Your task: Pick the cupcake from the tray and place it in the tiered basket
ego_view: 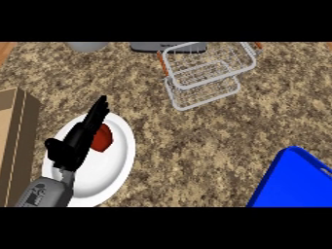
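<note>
Cupcake (pixel 105 139) (red, rounded) lies on white plate (pixel 122 156) beneath left hand (pixel 76 138).

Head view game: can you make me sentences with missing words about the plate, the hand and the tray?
1. The red thing lies on a white ____.
2. The hand stretched over the plate is the robot's ____ hand.
3. The tray at the lower right is coloured ____.

Missing words: plate, left, blue.
</note>
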Robot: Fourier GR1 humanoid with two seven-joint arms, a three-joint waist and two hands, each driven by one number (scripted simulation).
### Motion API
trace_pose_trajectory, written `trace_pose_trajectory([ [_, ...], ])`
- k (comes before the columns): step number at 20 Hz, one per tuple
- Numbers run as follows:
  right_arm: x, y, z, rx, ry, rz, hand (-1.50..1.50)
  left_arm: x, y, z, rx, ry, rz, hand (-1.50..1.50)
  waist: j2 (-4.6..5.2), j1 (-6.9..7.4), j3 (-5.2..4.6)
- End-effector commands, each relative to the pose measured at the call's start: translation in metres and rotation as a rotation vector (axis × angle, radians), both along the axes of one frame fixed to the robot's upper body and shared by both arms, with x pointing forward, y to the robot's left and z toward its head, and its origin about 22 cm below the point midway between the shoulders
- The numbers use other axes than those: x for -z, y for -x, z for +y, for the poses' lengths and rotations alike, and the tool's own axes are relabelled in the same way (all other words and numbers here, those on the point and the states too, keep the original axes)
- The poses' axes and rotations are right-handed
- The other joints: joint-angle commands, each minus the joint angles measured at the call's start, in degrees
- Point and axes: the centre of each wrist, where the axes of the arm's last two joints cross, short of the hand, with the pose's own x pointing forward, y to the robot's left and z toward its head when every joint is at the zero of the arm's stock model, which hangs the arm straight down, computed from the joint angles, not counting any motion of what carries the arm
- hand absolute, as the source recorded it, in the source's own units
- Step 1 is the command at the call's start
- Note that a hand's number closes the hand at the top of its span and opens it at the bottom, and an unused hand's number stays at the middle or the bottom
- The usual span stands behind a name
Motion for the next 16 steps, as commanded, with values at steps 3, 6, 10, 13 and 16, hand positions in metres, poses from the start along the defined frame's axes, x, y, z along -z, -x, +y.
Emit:
trace_pose_trajectory([
  [3, 0.016, -0.013, 0.015, 0.177, -0.016, 0.070, -1.50, 0.003, -0.005, -0.001, -0.027, 0.008, 0.024, 0.00, -0.23, -0.27, 0.10],
  [6, 0.023, -0.008, 0.013, 0.218, 0.001, 0.086, -1.50, 0.002, -0.007, -0.004, -0.015, 0.000, 0.010, 0.00, -0.07, -0.43, 0.03],
  [10, 0.048, -0.007, 0.012, 0.242, -0.021, 0.120, -1.50, 0.001, -0.002, 0.006, 0.000, -0.002, 0.031, 0.00, -0.36, -0.57, 0.12],
  [13, 0.044, -0.006, 0.009, 0.240, -0.026, 0.127, -1.50, 0.006, 0.001, 0.017, -0.016, -0.017, 0.028, 0.00, -0.50, -0.98, 0.11],
  [16, 0.054, -0.013, 0.023, 0.247, -0.033, 0.109, -1.50, 0.016, 0.009, 0.002, -0.013, -0.008, 0.018, 0.00, -0.45, -0.81, 0.11],
])
